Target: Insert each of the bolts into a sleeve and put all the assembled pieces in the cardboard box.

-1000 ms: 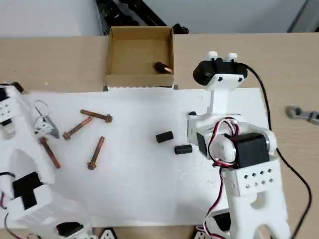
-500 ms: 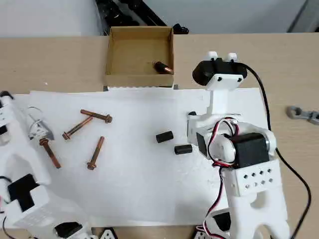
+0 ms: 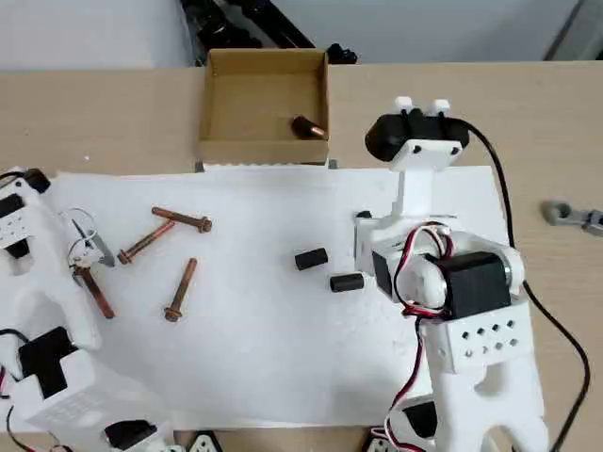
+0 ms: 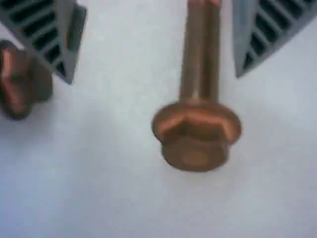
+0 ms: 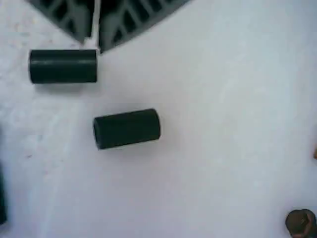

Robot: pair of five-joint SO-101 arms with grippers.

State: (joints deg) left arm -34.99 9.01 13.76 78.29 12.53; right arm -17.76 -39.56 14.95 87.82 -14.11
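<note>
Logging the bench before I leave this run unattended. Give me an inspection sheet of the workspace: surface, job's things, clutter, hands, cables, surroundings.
Surface: white sheet over a wooden table.
Job's things: four loose bolts and at least three black sleeves lie on the sheet; one assembled piece is in the cardboard box.
Clutter: grey metal part on the table, off the sheet.
Hands: left hand is open, with a finger on either side of one bolt's shank; right hand is shut, holds nothing, and is close by a sleeve.
Cables: black cable runs from the right arm; red and white wires on that arm.
Surroundings: dark equipment behind the table.
</note>
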